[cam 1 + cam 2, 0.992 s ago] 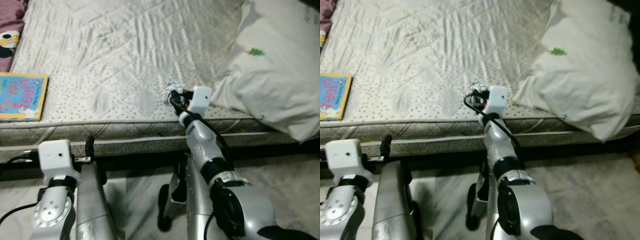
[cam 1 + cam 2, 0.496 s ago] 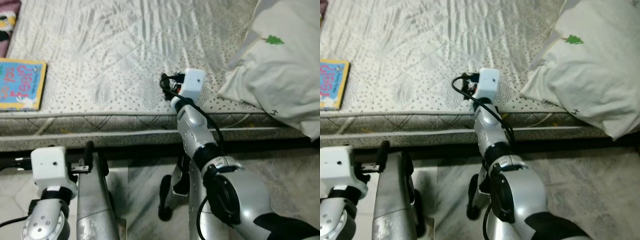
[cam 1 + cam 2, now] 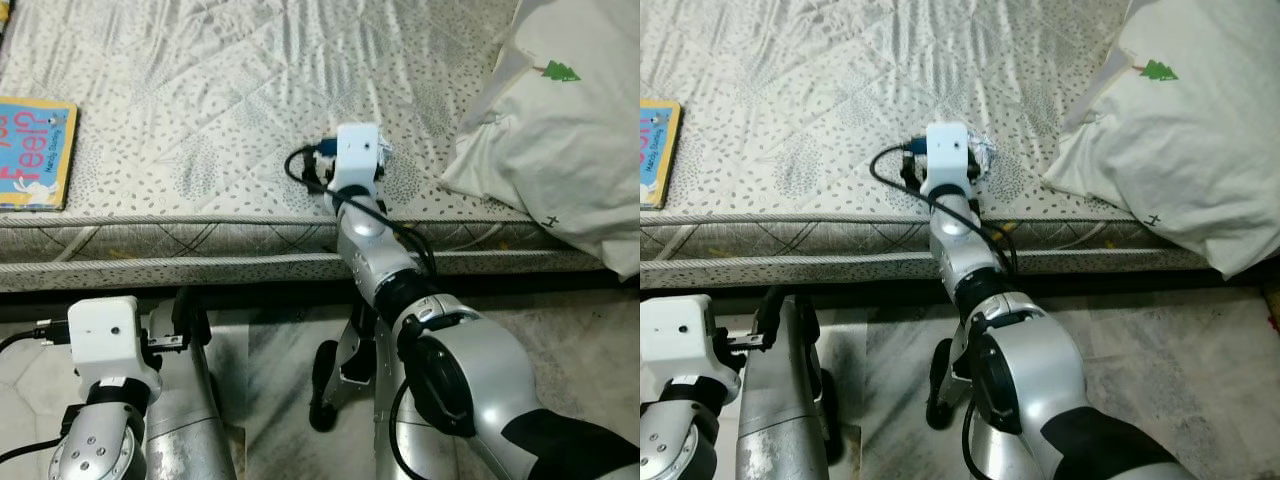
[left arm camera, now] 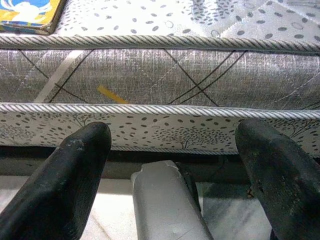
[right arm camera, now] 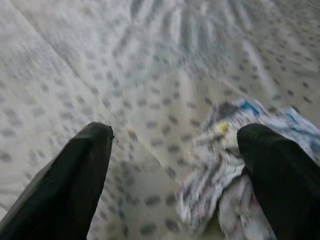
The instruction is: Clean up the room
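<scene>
A crumpled silver and blue wrapper [image 5: 235, 175] lies on the pale dotted mattress [image 3: 200, 110] near its front edge. My right gripper [image 5: 175, 135] hovers open just over the mattress; the wrapper sits beside one finger [image 5: 280, 170], not between the two. In the eye views my right arm [image 3: 375, 260] reaches up onto the bed, and the wrapper [image 3: 984, 156] peeks out to the right of its white wrist camera box. My left gripper [image 4: 172, 132] hangs open low in front of the mattress side, holding nothing.
A colourful children's book [image 3: 30, 150] lies on the mattress at the far left. A large white pillow [image 3: 560, 120] with a small green tree print overhangs the bed's right front corner. Marbled floor [image 3: 1200, 360] lies below the bed edge.
The camera has shifted. My right gripper has swung left across the mattress, so the wrapper that was left of its wrist box now lies to its right. The left arm stays low.
</scene>
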Motion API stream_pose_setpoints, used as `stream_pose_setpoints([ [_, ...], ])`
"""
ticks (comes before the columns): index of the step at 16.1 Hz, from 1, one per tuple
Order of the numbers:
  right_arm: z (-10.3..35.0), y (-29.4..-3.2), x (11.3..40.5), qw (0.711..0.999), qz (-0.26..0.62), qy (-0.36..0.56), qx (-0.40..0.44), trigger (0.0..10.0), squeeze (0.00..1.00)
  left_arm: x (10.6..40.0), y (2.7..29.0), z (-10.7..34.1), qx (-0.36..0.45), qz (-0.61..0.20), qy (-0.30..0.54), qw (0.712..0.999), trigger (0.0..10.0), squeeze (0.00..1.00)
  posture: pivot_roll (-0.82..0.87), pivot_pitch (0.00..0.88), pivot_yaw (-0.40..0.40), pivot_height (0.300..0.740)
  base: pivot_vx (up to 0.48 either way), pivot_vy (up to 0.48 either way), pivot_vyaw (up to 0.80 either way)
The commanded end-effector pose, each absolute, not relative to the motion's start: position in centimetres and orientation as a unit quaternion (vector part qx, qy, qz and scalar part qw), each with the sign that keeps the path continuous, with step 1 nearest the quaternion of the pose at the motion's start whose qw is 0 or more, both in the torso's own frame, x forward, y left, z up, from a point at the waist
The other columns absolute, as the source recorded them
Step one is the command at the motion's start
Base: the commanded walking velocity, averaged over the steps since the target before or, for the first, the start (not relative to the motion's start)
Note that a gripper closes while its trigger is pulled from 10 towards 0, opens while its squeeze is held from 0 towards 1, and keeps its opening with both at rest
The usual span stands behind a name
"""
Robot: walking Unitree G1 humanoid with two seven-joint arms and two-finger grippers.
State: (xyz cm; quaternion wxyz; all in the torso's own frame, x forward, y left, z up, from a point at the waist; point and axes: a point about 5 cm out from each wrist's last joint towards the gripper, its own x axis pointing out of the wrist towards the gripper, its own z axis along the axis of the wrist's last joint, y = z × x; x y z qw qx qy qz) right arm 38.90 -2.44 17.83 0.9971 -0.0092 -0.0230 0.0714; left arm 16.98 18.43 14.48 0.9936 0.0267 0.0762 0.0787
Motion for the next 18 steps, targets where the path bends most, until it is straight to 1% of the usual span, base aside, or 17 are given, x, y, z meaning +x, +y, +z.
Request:
stream_pose_setpoints([
  [1,16.4,-1.5,38.3,0.997,0.072,0.014,-0.039,10.0,0.00,16.5,18.2,14.4,0.027,0.081,0.087,0.993,10.0,0.00,0.30,0.423,-0.139,0.487,0.000,0.000,0.00],
  [4,14.1,-1.4,37.6,0.993,0.064,0.069,-0.074,10.0,0.00,16.7,18.3,14.4,0.027,0.085,0.086,0.992,10.0,0.00,0.30,0.416,-0.144,0.487,0.000,0.000,0.00],
  [5,13.5,-1.4,37.4,0.991,0.066,0.086,-0.073,3.2,0.00,16.7,18.4,14.4,0.027,0.087,0.085,0.992,10.0,0.00,0.30,0.413,-0.144,0.487,0.000,0.000,0.00],
  [6,13.2,-1.4,37.3,0.991,0.067,0.094,-0.073,0.0,0.00,16.8,18.4,14.4,0.027,0.087,0.085,0.992,10.0,0.00,0.30,0.411,-0.144,0.487,0.000,0.000,0.00],
  [13,12.9,-2.1,37.4,0.990,0.062,0.113,-0.052,0.0,0.00,17.5,18.4,14.4,0.026,0.087,0.077,0.993,10.0,0.00,0.31,0.384,-0.144,0.487,0.000,0.000,0.00],
  [18,12.6,-3.5,37.7,0.990,0.055,0.122,-0.033,0.0,0.00,18.4,18.3,14.4,0.025,0.084,0.068,0.994,10.0,0.00,0.30,0.352,-0.143,0.487,0.000,0.000,0.00],
])
